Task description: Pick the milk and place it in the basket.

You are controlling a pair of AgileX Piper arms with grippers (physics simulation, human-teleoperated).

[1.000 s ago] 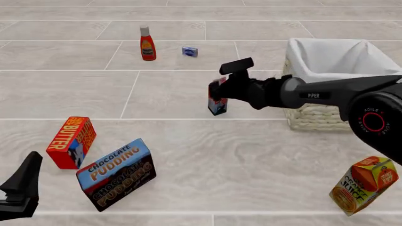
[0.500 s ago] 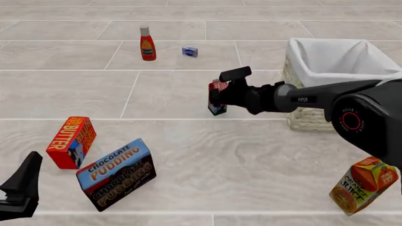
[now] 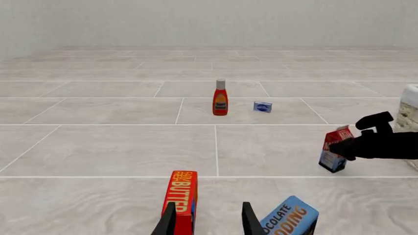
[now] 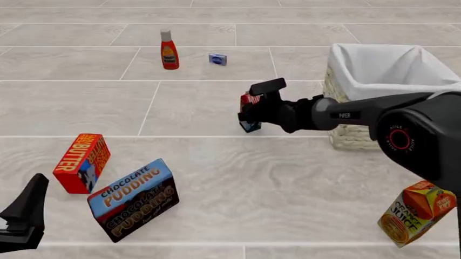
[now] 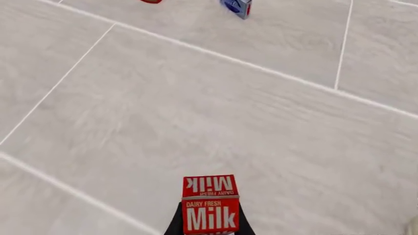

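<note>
While the right gripper (image 4: 249, 110) is pinching the milk (image 4: 249, 114) w/ jaws closing on its sides, the carton is still standing on the bench near centre, a bit toward the right edge; wrist cam is showing both fingers hugging the red top (image 5: 210, 208); so it's looking like the grasp is just closing, lift not begun; basket (image 4: 364, 132) is sitting just beside, by the right edge, liner open; next move is calling for a lift to clear that rim, then a carry over the liner & release; left gripper (image 3: 207, 220) is idling near the front-left corner, jaws apart, holding nothing.
</note>
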